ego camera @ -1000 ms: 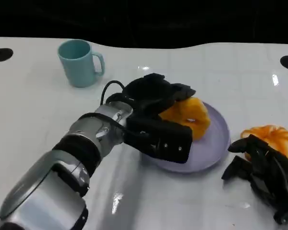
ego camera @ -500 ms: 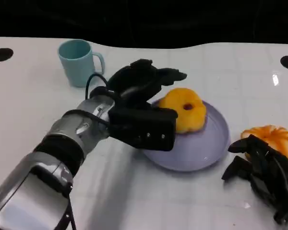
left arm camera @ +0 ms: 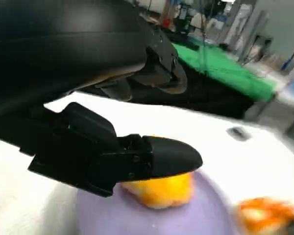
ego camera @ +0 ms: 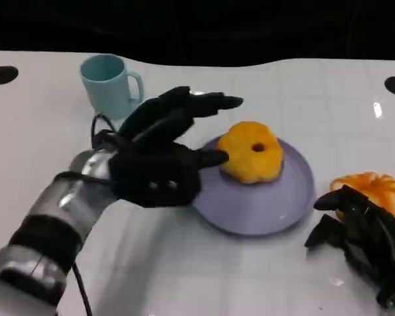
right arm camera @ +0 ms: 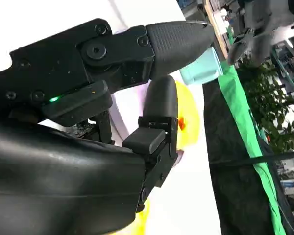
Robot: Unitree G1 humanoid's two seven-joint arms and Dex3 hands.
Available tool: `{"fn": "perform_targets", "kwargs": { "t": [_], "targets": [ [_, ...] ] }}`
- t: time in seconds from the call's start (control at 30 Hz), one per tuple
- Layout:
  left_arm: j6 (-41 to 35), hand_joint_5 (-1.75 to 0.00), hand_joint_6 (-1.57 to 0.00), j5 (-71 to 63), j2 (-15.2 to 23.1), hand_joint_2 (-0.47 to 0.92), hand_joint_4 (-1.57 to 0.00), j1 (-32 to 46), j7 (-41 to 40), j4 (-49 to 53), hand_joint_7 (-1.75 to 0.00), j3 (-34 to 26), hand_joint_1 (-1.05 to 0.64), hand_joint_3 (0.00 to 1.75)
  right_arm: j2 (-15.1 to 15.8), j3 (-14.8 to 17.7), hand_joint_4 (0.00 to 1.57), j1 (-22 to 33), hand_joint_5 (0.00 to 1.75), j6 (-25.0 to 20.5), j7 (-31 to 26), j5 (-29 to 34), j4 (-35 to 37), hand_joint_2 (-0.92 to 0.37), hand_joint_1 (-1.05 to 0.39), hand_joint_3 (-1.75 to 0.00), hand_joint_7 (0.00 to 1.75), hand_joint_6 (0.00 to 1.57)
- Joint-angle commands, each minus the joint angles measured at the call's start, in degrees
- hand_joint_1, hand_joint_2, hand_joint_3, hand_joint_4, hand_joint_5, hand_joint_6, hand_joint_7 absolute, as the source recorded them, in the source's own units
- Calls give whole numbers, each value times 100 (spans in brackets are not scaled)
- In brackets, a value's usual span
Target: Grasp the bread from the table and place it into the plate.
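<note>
White surface (ego camera: pixel 39 151): bread (ego camera: pixel 251 151) sits on plate (ego camera: pixel 276 204). Left robot hand (ego camera: pixel 161 158) is spread, holding nothing, just beside it. Best to withdraw up and away, fingers clear of bread.

Teal mug (ego camera: pixel 110 85) upright, far left on white table (ego camera: pixel 263 276); orange pastry (ego camera: pixel 372 189) at right edge.

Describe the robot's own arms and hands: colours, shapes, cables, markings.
The left forearm is a silver metallic tube ringed by black bands, with a thin black cable looping near the wrist. Its left hand is matte black, with a boxy palm showing small screws and long blocky fingers with rounded tips. The right hand is the same black, many-fingered build. A small green light glows on its housing.
</note>
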State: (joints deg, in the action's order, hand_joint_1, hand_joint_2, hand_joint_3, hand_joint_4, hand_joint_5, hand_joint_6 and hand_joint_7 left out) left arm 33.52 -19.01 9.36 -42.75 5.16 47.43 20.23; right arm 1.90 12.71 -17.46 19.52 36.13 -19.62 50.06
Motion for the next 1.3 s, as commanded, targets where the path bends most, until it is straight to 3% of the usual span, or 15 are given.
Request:
{"fn": "perform_targets", "kwargs": {
  "t": [0.03, 0.07, 0.17, 0.3, 0.6, 0.63, 0.67, 0.73, 0.8, 1.0, 1.3],
  "targets": [
    [35, -87, -38, 1010, 123, 92, -5, 641, 920, -659, -19, -489, -78, 48, 81, 30, 66, 123, 159, -5, -16, 55, 101, -92, -53, -27, 131, 58],
    [-96, -87, -38, 1749, 83, 92, -5, 1007, 1434, -1034, -19, -714, -78, 48, 77, 46, 66, 122, 159, -3, 26, 23, 110, -92, -53, -27, 131, 59],
    [-632, -70, -50, 3476, -124, 92, -33, 1813, 2517, -1869, -13, -1243, -73, 46, 104, 45, 66, 116, 159, -16, 81, 16, 115, -92, -53, -28, 129, 59],
    [-1213, -66, -65, 4433, -412, 92, -58, 2316, 3039, -2353, -12, -1575, -69, 39, 112, 50, 67, 106, 159, -110, 46, 10, 77, -92, -54, -26, 126, 60],
    [-1564, -65, -68, 4390, -572, 92, -62, 2433, 3269, -2609, -11, -1863, -68, 38, 111, 54, 67, 109, 159, -137, 40, 10, 58, -92, -54, -25, 124, 62],
    [-2153, -77, -75, 5012, -709, 92, -67, 2838, 3362, -2867, -18, -2001, -68, 37, 116, 41, 67, 140, 158, -158, 38, 18, 11, -92, -53, -26, 124, 62],
    [-2785, -112, -80, 5569, -812, 92, -70, 3240, 3324, -3158, -47, -2122, -66, 37, 120, 35, 66, 164, 157, -173, 49, 15, -26, -92, -53, -26, 124, 62],
    [-3656, -159, -73, 6224, -905, 92, -77, 3788, 3204, -3613, -114, -2272, -63, 35, 113, 36, 65, 200, 156, -128, 87, 5, -61, -92, -53, -27, 123, 61],
    [-3930, -171, -66, 6290, -895, 92, -78, 3976, 3183, -3820, -143, -2331, -62, 36, 100, 52, 65, 202, 156, -126, 115, -22, -62, -92, -53, -27, 123, 61],
    [-4632, -175, -68, 6446, -993, 92, -88, 4340, 3081, -4061, -169, -2600, -59, 34, 96, 74, 67, 213, 156, -214, 128, -42, -102, -92, -53, -26, 121, 64],
    [-4907, -175, -72, 6321, -1106, 92, -96, 4455, 3124, -3956, -175, -2800, -56, 32, 73, 87, 66, 265, 157, -377, 74, -66, -258, -92, -53, -26, 121, 63]
  ]
}}
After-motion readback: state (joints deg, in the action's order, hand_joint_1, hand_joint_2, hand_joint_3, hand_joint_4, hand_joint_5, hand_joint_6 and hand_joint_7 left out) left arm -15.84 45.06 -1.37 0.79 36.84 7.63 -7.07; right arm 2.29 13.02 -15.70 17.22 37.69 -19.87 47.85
